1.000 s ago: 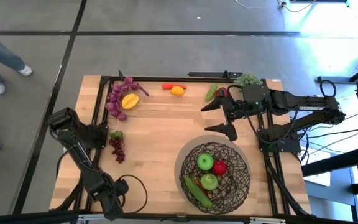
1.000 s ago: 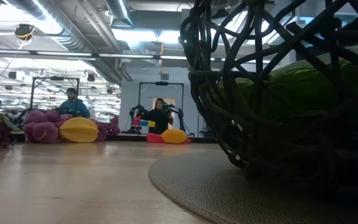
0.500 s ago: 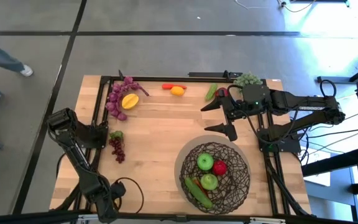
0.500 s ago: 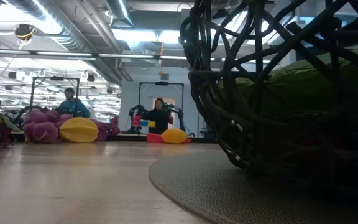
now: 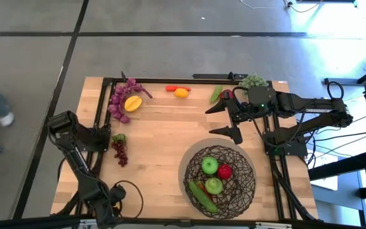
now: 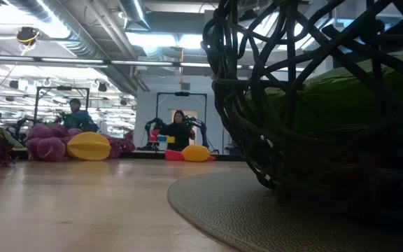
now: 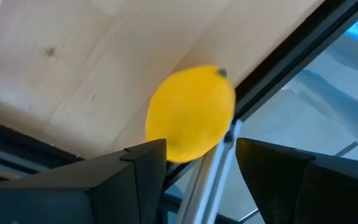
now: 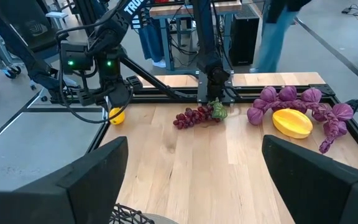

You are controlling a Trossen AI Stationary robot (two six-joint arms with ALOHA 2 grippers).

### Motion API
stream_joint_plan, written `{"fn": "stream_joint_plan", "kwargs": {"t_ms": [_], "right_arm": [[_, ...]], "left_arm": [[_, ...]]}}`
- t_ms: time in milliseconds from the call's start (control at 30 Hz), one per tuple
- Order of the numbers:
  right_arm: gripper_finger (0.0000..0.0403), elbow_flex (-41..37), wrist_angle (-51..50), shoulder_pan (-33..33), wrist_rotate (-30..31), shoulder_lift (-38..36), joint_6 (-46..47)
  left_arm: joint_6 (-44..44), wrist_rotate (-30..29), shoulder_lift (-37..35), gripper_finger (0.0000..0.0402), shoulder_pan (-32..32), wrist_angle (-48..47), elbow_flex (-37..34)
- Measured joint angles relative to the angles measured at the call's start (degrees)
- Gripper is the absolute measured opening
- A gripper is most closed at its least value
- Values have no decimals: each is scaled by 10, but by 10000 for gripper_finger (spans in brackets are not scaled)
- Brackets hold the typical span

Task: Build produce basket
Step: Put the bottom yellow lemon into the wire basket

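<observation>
Dark brown open-weave basket (image 5: pixel 220 178) holds two green apples (image 5: pixel 210 166), a red one (image 5: pixel 225 171) and a green cucumber (image 5: pixel 203 196). On the pale wood table (image 5: pixel 164 140): purple grapes (image 5: pixel 121 100), a yellow fruit (image 5: pixel 132 103), dark red grapes (image 5: pixel 119 151), a yellow lemon (image 7: pixel 191 113).

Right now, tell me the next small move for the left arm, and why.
Probably open the left gripper wider, to then go down around the lemon, which is not yet between the fingers. The lemon sits right at it, against the black frame rail at the table's corner, far from the basket. The right gripper waits open.
</observation>
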Motion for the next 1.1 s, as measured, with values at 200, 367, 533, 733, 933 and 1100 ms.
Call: {"fn": "stream_joint_plan", "kwargs": {"t_ms": [200,367,533,733,933,1100], "right_arm": [[365,0,0,0,0,0,0],[365,0,0,0,0,0,0],[365,0,0,0,0,0,0],[365,0,0,0,0,0,0],[365,0,0,0,0,0,0],[365,0,0,0,0,0,0]], "left_arm": [[-31,-2,0,185,-2,1,0],[-48,9,0,185,-2,0,0],[-48,11,0,185,0,14,0],[-48,9,0,200,-4,14,0],[-45,-5,0,243,-13,13,0],[-40,-31,0,284,-24,13,0]]}}
